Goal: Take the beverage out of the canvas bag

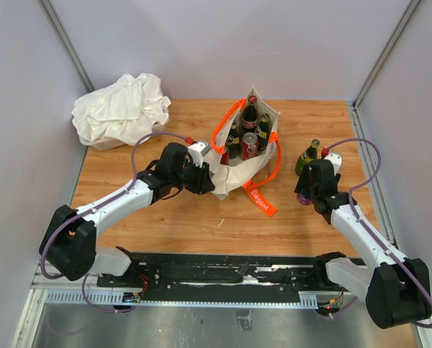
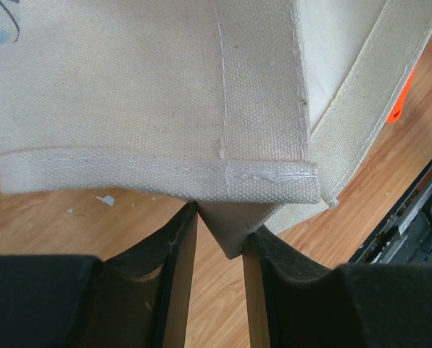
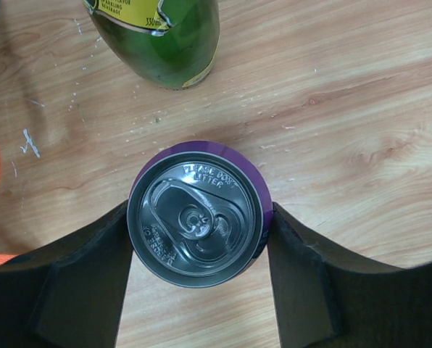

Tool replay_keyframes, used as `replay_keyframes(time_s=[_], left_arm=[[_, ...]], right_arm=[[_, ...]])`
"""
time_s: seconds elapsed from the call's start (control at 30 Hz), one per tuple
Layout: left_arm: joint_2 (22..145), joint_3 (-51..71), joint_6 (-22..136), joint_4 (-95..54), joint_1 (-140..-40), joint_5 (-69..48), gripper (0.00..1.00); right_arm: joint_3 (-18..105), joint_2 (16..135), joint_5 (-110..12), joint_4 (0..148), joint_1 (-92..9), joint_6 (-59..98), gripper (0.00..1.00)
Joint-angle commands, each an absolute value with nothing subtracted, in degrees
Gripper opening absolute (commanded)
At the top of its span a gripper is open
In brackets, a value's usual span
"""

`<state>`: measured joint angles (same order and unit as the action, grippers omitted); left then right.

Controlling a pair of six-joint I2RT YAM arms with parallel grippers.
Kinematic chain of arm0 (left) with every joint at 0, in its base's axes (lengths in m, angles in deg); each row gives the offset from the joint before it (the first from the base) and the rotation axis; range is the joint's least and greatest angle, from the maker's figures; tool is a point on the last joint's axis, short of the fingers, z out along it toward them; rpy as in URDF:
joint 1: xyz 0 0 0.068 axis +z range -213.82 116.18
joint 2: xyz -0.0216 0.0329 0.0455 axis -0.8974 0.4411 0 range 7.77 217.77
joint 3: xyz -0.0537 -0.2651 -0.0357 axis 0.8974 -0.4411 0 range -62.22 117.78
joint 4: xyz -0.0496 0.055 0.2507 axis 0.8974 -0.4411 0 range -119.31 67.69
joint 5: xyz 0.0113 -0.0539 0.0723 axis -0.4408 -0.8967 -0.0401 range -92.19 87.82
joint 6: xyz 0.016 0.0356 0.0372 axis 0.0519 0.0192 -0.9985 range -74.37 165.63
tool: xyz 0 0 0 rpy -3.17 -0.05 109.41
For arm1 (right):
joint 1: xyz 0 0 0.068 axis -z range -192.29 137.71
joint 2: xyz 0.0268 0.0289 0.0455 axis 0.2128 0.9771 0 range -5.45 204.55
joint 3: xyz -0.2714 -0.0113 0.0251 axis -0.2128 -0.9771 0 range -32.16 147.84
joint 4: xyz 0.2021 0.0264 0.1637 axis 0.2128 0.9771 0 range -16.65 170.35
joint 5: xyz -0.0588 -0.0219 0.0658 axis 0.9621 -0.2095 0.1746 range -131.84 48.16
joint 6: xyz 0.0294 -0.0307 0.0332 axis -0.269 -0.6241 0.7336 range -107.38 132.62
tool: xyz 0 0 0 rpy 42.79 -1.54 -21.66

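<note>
1. The purple beverage can stands upright on the table, right of centre in the top view, outside the canvas bag.
2. Your right gripper grasps it, one finger against each side.
3. A green bottle stands just above it in frame, not touching.
4. The bag sits mid-frame and holds bottles and a red can; your left gripper pinches a fold at its bottom edge.

White letters on the orange strap, trailing from the bag at 6 o'clock, read "Elegant". The purple can has "PLEASE DON'T LITTER" embossed along its lid's 12 o'clock rim. At 12 o'clock from it, the green bottle label shows "330ml" and cut-off words "…ARKLING", "…VERAGE". Print on the red can is too small to read.
</note>
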<state>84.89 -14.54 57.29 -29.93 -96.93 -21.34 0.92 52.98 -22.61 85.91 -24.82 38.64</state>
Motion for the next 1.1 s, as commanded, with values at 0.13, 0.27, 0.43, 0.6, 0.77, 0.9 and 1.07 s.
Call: replay_keyframes(time_s=[0.13,0.27,0.43,0.6,0.77,0.9,1.07], left_arm=[[85.1,-14.0,58.0,-29.8,-97.8,-22.0,0.34],[84.9,-14.0,58.2,-29.9,-97.8,-21.8,0.34],[84.0,-14.1,58.4,-29.9,-97.8,-21.4,0.34],[84.1,-13.7,58.3,-29.9,-97.9,-21.3,0.34],[84.2,-13.8,58.4,-29.4,-97.8,-21.3,0.34],[84.0,-13.7,58.8,-29.0,-97.9,-21.1,0.34],[83.4,-13.5,59.3,-28.5,-97.8,-20.4,0.34]], right_arm=[[4.4,53.8,-20.4,87.8,-23.5,40.2,0.98],[7.7,51.1,-17.3,90.8,-25.2,37.7,0.99],[15.3,47.5,-10.4,90.0,-33.0,28.0,0.94],[27.5,52.1,-12.9,88.4,-39.6,18.3,0.87],[39.1,61.2,-23.1,87.8,-43.4,13.6,0.76],[44.3,69.1,-31.1,85.8,-43.5,13.6,0.67],[48.4,79.6,-33.8,86.1,-43.5,14.3,0.63]])
